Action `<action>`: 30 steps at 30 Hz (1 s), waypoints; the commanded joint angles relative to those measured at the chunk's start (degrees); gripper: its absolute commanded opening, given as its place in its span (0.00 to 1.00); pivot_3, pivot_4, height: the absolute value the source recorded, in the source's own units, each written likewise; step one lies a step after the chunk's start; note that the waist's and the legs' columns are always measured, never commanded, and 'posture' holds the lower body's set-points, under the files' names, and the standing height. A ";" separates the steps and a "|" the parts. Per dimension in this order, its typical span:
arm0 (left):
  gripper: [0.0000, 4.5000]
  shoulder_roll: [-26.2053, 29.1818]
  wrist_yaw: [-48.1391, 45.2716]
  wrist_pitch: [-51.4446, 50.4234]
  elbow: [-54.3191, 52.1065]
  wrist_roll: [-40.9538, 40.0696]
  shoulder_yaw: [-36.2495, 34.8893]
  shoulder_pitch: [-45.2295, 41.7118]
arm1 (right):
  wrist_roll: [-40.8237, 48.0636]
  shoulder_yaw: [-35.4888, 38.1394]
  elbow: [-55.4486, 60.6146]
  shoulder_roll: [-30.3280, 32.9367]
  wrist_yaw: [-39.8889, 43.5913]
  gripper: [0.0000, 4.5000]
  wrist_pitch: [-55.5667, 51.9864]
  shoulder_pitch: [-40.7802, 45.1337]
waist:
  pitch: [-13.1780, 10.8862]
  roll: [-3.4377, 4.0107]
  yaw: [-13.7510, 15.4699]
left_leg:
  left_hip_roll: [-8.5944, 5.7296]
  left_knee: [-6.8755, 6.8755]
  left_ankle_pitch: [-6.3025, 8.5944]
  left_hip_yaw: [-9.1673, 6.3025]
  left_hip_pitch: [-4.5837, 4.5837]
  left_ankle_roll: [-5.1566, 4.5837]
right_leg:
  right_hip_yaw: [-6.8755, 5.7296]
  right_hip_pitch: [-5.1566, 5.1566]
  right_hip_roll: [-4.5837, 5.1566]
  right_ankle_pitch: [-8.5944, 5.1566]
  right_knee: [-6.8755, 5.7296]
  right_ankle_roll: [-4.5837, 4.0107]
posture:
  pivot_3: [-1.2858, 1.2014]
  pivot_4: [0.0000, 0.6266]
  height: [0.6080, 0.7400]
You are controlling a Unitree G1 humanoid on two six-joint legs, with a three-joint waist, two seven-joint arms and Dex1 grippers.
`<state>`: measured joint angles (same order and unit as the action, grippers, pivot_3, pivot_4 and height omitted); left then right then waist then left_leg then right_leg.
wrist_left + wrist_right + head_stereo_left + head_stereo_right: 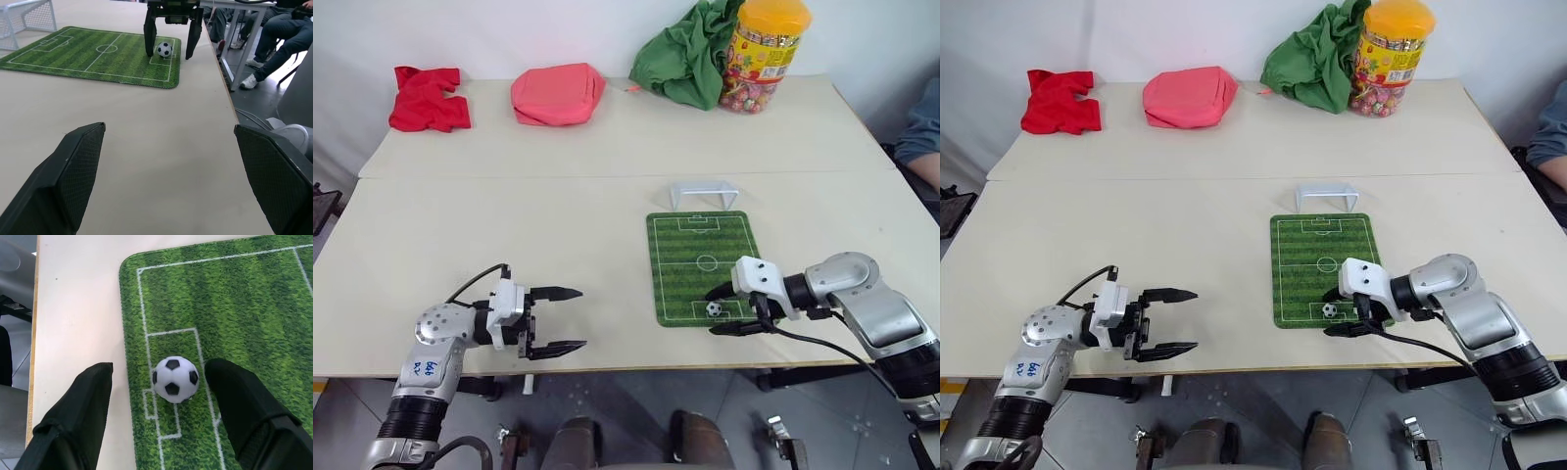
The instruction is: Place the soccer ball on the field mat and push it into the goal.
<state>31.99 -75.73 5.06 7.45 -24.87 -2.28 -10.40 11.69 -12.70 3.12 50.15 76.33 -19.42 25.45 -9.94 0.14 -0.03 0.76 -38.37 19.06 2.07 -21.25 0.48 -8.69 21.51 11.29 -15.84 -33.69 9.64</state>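
So we've got the ball point(175, 379) sitting on the mat point(690, 250), in the small box at the near end, right between the fingers of the right tool point(728, 310). Those fingers are spread with a gap on each side, gripping nothing. The goal point(703, 192) stands just off the mat's far end. We can't read the blue scribble on the left arm. The right forearm reaches in from the side, angled down; the left tool point(558, 320) hovers level over bare counter point(509, 225), wide open and empty.
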 commanded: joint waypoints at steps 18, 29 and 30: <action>1.00 -3.06 -6.51 4.44 8.95 -1.19 1.18 -8.58 | 12.51 17.86 21.81 4.97 -2.94 0.01 -3.29 -17.84 | -0.05 -0.10 1.25 | -0.01 -0.03 0.01 0.01 -0.01 0.00 | -0.01 -0.01 0.00 0.00 0.02 0.00 | 0.52 0.24 1.00; 1.00 -3.91 -8.46 3.11 7.29 -1.80 1.11 -8.43 | 10.42 11.50 12.05 -1.78 -3.47 0.01 4.30 -18.81 | -0.08 -0.16 1.25 | 0.00 -0.12 0.02 0.00 -0.02 -0.01 | -0.01 -0.03 0.00 0.00 -0.02 0.00 | 0.52 0.24 1.00; 1.00 -3.90 -7.96 2.85 6.89 -1.69 1.01 -8.09 | 10.07 10.87 10.25 -2.29 -2.83 0.01 5.37 -18.19 | -0.08 -0.16 1.21 | 0.00 -0.12 0.02 0.00 -0.01 -0.01 | -0.01 -0.03 -0.01 0.00 -0.02 0.00 | 0.52 0.24 1.00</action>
<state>27.86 -83.87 8.13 16.24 -25.46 -1.04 -19.22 22.02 -1.72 14.93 48.32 72.35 -16.66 6.45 -10.02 -0.02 1.18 0.76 -38.49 19.08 2.08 -21.26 0.47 -8.69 21.49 11.29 -15.84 -33.71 9.63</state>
